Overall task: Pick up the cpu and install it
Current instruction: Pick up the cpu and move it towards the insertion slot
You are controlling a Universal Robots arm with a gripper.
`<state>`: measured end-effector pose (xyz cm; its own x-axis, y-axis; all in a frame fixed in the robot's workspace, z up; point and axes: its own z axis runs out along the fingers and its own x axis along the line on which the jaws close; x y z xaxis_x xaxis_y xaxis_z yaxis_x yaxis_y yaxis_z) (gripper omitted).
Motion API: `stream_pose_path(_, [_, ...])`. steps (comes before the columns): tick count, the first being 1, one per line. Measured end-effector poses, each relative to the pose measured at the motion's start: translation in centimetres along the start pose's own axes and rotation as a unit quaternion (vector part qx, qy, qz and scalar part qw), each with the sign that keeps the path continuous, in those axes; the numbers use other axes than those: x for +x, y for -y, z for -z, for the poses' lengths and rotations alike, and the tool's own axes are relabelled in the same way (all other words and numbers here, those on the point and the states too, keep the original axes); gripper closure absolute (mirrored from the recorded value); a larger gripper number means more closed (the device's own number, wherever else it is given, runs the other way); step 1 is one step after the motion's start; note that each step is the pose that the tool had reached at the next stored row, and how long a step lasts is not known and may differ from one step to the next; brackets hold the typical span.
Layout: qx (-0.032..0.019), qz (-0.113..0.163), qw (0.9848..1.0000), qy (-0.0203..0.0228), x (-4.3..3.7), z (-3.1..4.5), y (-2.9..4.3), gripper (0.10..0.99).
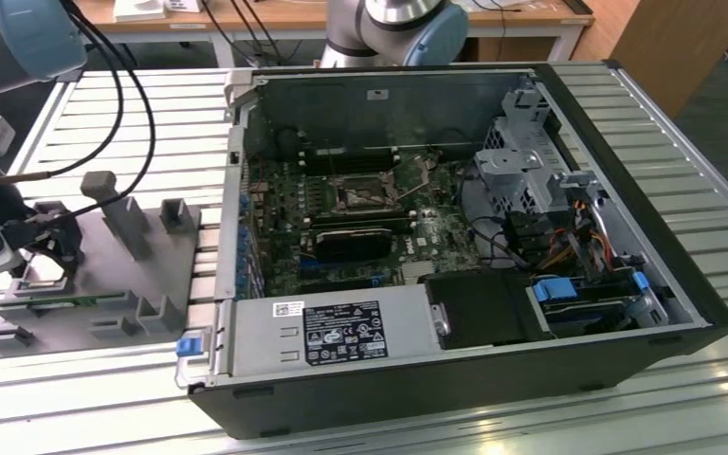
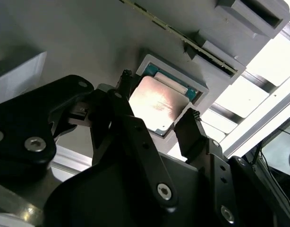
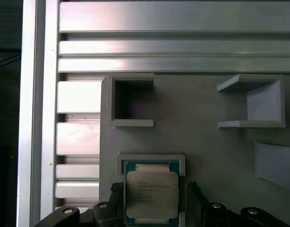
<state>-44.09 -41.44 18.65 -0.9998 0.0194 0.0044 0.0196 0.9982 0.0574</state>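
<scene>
The cpu [image 3: 151,195] is a small square chip with a silvery top and a teal-green border. It lies flat in a raised pocket of the grey tray [image 3: 206,142]. My gripper [image 3: 154,189] hangs just above it, open, with one black fingertip [image 3: 117,188] on each side of the chip and a thin gap showing at its edges. The second wrist view shows the same cpu [image 2: 157,104] between the two fingers [image 2: 192,120]. In the exterior view, my gripper [image 1: 38,265] is over the tray's [image 1: 149,284] end nearest that view's left edge.
An open computer case [image 1: 465,237] lies to the exterior view's right of the tray, with the motherboard socket [image 1: 367,194] near its middle. The tray carries upright posts [image 1: 121,218] and box-shaped holders [image 3: 131,101]. Everything rests on a slatted metal table [image 3: 183,42].
</scene>
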Motion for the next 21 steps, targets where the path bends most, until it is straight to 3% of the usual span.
stream_pose_path(4, [-0.0005, 0.000, 1.0000, 0.0001, 0.10, -0.01, -0.02, 0.439])
stream_pose_path(10, [-0.0072, 0.000, 1.0000, -0.0006, 0.09, -0.07, -0.13, 0.455])
stream_pose_path(11, [-0.0072, 0.000, 1.0000, -0.0005, 0.09, -0.10, -0.12, 0.525])
stream_pose_path(21, [-0.0072, 0.000, 1.0000, -0.0006, 0.07, -0.11, -0.12, 0.557])
